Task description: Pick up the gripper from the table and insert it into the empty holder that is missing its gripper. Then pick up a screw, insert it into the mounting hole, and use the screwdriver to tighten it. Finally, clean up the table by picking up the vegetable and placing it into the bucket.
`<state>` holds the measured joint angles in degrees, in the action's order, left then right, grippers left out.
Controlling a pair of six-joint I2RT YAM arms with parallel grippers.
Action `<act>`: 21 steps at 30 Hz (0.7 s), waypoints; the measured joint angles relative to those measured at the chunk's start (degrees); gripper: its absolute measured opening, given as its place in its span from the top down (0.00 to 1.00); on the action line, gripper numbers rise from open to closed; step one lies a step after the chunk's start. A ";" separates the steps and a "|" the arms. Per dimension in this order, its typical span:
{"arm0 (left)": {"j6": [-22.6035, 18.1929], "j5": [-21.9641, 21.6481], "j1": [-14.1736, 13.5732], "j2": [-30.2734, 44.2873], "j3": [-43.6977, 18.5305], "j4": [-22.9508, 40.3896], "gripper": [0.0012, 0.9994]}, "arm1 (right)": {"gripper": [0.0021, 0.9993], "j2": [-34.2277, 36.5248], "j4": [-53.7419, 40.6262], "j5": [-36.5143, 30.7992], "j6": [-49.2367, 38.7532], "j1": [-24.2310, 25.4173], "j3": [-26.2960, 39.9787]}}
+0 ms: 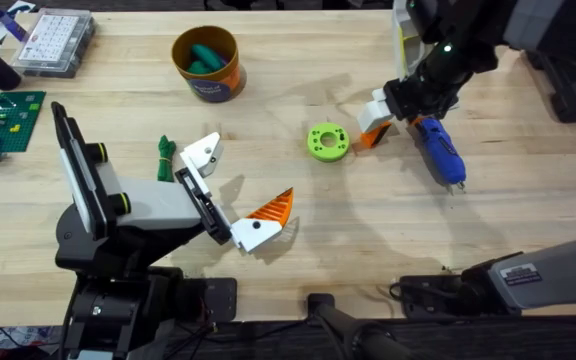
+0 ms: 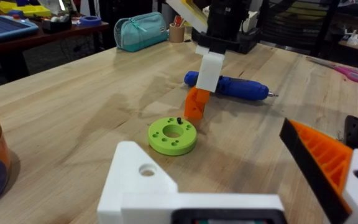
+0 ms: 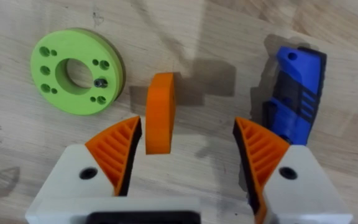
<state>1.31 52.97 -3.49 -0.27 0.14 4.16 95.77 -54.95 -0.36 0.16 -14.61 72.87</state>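
The loose orange ribbed plastic gripper finger (image 3: 160, 112) stands on the wooden desk (image 1: 368, 220) between the right hand's (image 3: 188, 149) spread fingers; light, rigid, best pinched across its flat sides.

The left hand (image 1: 230, 200) is apart.

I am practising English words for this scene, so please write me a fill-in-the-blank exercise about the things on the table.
1. The screwdriver beside the right hand is ____ in colour.
2. The vegetable lies outside the bucket, on the ____.
3. The right hand is ____, with the gripper between its fingers.
Missing words: blue; table; open.
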 joint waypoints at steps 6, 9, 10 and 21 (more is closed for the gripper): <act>0.06 -0.07 -0.07 0.26 -0.42 0.13 0.01 | 0.10 0.83 -0.67 2.97 -1.00 -0.14 0.01; 0.06 -0.08 -0.07 0.26 -0.42 0.13 0.01 | 0.10 0.83 -0.36 5.93 -2.27 -0.61 0.01; 0.06 -0.07 -0.07 0.26 -0.42 0.13 0.01 | 0.10 0.83 -0.51 6.42 -2.50 -0.74 0.01; 0.06 -0.07 -0.07 0.26 -0.42 0.13 0.01 | 0.10 0.83 -0.82 4.06 -3.39 -1.01 0.01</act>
<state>1.37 52.90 -3.55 -0.01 -0.27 4.29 96.60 -55.77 3.70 -3.22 -15.62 72.88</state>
